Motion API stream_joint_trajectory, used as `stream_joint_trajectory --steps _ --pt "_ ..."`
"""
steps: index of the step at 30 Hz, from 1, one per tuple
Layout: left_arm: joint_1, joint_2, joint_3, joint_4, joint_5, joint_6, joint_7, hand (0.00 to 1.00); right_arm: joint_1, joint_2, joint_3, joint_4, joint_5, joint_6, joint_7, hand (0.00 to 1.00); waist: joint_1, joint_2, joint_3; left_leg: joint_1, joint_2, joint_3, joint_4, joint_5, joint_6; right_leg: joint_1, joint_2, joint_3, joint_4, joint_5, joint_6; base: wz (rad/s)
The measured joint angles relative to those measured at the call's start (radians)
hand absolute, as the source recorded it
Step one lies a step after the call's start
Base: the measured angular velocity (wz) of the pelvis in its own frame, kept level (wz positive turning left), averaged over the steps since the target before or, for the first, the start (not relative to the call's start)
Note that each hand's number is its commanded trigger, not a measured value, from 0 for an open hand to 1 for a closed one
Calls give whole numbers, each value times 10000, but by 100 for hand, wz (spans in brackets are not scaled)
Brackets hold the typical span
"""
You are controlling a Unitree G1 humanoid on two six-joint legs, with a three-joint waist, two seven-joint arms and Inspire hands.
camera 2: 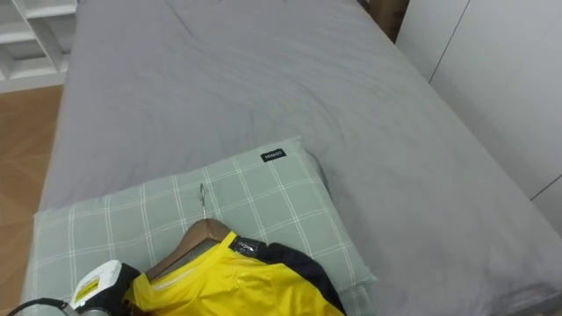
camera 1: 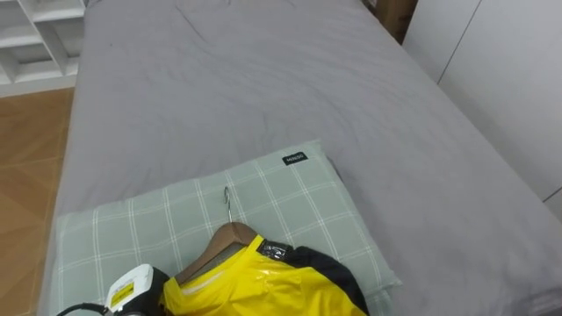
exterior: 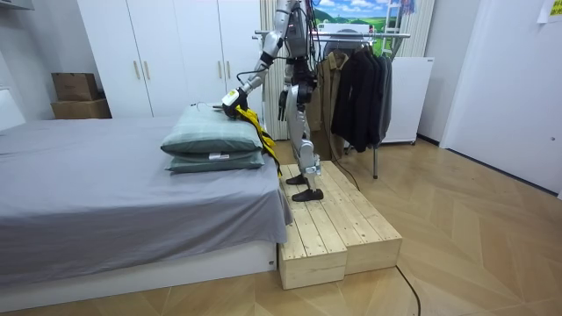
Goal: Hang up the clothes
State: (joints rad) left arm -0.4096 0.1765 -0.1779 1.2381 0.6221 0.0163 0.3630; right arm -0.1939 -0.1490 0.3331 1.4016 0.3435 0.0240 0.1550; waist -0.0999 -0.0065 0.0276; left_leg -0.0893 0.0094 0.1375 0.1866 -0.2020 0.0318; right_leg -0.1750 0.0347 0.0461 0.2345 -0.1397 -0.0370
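A yellow jacket (camera 1: 263, 285) with a dark shoulder is on a wooden hanger (camera 1: 230, 235). It lies on a green checked pillow (camera 1: 290, 197), and the hanger's metal hook points up the bed. My left hand (camera 1: 132, 290) rests at the jacket's left shoulder, its fingers hidden behind the cloth. In the room view the left hand (exterior: 230, 99) is over the top of two stacked pillows (exterior: 211, 140), and the jacket (exterior: 259, 132) droops over their edge. My right hand (exterior: 283, 107) hangs by my side. I stand on a wooden platform (exterior: 334, 228) at the end of the bed.
The grey bed (camera 1: 263, 79) stretches ahead of the pillow. A clothes rack (exterior: 360, 83) with dark garments stands behind me. White shelves (camera 1: 35, 39) are at the far left, with white wardrobes (exterior: 167, 53) and cardboard boxes (exterior: 79, 96) beyond the bed.
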Motion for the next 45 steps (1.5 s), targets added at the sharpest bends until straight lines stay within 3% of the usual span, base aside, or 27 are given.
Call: stream_joint_trajectory --steps 20,30,37,43,45 --pt "229 14 168 -385 125 -188 235 100 10 -12 -71 -37 -113 -117 1 0 1 14 -5 126 -5 -62 -6 0 0 214 -3 -58 -140 4 2 0" --pt "360 36 151 -901 304 -322 496 100 205 -145 -805 -15 -318 -302 6 0 -64 173 -101 392 -41 -443 34 1 -2 707 -134 -475 -334 6 0 11" --pt "1438 38 173 -2414 465 -326 938 100 758 -163 -1002 -44 -257 -316 -5 0 -66 251 -146 800 -50 -583 81 0 -3 1291 -151 -676 -493 6 0 10" --pt "1736 93 192 -3268 947 -494 1375 100 1013 -168 -1428 -81 -316 -408 -4 0 -12 303 -183 1082 -57 -616 82 0 -3 1558 -149 -633 -497 2 4 -2" --pt "1757 123 199 -3358 954 -596 1477 100 1049 -171 -1615 -82 -375 -436 -1 0 0 357 -229 1190 -68 -612 7 0 -2 1636 -144 -587 -538 -20 29 -6"
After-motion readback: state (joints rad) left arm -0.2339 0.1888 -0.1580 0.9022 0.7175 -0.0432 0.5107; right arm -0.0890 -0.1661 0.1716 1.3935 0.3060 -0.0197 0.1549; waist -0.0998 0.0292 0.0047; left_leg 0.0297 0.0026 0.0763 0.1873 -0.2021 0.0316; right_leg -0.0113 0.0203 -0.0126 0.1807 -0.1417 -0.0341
